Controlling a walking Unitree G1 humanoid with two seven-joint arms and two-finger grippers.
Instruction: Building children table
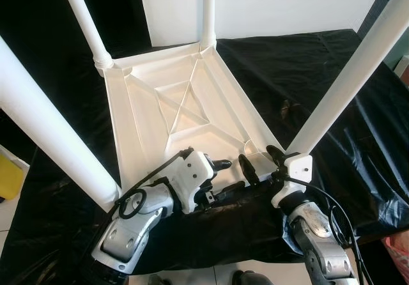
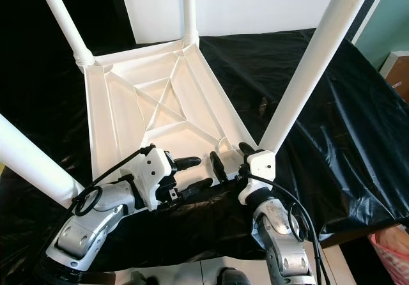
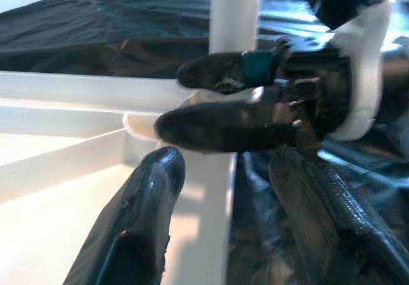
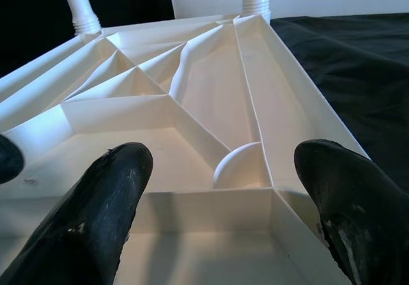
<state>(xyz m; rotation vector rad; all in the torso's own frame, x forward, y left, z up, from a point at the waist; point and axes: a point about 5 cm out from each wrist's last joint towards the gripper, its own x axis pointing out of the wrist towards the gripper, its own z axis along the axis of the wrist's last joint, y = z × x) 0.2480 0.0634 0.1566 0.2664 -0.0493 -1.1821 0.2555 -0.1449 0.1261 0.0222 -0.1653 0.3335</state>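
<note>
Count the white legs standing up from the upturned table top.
4. Far left leg and far right leg at the far corners; near left leg by the left gripper; near right leg beside the right gripper.

Home room: door (image 1: 176, 7), tiled floor (image 1: 9, 218)

No legible text, labels, brand marks, numbers or signs in any view. The white tabletop underside (image 1: 185, 100) bears moulded ribs only, unmarked. The legs, the black sheet (image 1: 307, 74) and the gripper housings carry no readable print.
</note>
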